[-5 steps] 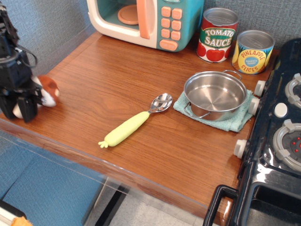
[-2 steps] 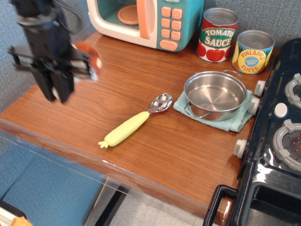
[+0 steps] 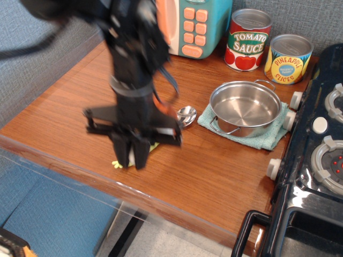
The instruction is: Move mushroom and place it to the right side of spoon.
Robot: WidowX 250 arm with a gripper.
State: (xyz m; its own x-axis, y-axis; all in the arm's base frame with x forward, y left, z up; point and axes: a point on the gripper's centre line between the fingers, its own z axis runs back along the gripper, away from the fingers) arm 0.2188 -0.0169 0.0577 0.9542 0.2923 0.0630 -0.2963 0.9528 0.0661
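Observation:
My gripper [image 3: 132, 157] is blurred by motion and hangs low over the spoon's pale yellow-green handle, hiding most of it. It is shut on the mushroom [image 3: 168, 111]; only a bit of the reddish-brown cap shows at the arm's right side, and the white stem is mostly hidden between the fingers. The spoon [image 3: 186, 115] lies diagonally on the wooden table, with its shiny bowl showing right of the arm and its handle tip peeking out near the front edge.
A steel pot [image 3: 245, 108] sits on a teal cloth [image 3: 268, 139] right of the spoon. A tomato sauce can [image 3: 247, 40], a pineapple can [image 3: 288, 59] and a toy microwave [image 3: 195, 27] stand at the back. A black stove [image 3: 316, 176] borders the right.
The gripper lifted the mushroom from the table's left edge, carried it right and toward the front, and now hangs over the spoon's handle. The spoon and pot have not moved.

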